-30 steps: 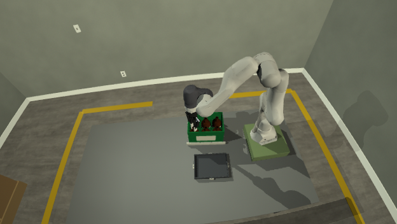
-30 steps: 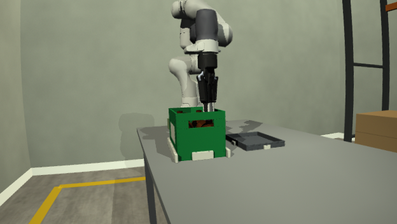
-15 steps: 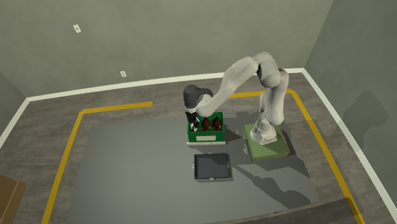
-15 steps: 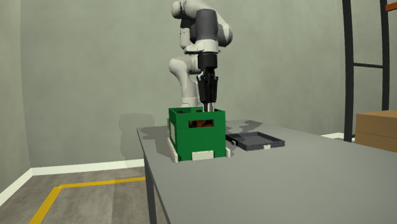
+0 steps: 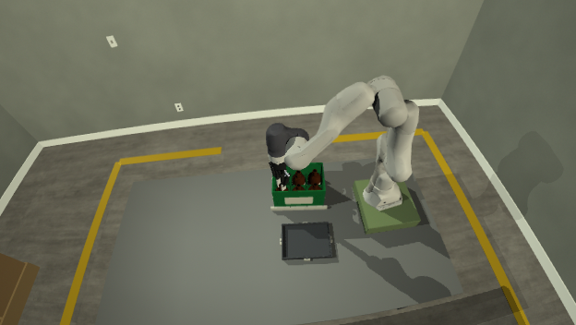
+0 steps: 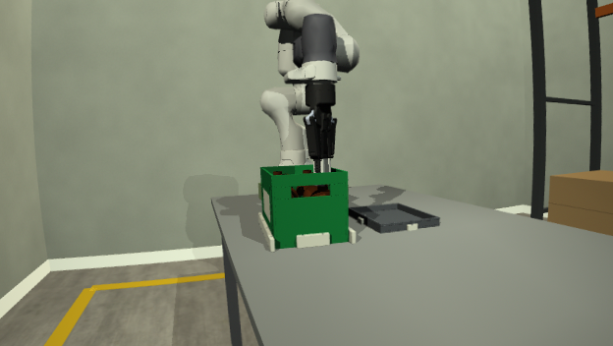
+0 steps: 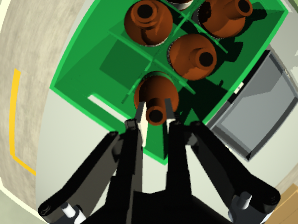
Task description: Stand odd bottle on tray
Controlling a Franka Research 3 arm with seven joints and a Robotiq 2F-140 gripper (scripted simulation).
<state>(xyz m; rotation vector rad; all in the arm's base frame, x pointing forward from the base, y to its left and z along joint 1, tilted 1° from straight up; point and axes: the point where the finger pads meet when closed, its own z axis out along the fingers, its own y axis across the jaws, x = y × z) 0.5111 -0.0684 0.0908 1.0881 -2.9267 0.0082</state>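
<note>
A green crate [image 5: 299, 190] stands on the grey table and holds several brown bottles; it also shows in the exterior view [image 6: 305, 206] and in the wrist view [image 7: 166, 43]. My gripper [image 7: 156, 109] reaches down into the crate's front left cell and is shut on the neck of a brown bottle [image 7: 156, 99] that stands there. In the top view the gripper [image 5: 280, 177] is at the crate's left end, and in the exterior view my gripper [image 6: 321, 164] dips just below the crate's rim. The other bottles [image 7: 193, 56] stand in their cells. The dark tray [image 5: 308, 241] lies flat in front of the crate.
The robot's green base [image 5: 387, 211] is to the right of the crate. A cardboard box [image 6: 580, 201] sits at the far right. A black rack [image 6: 565, 98] stands behind it.
</note>
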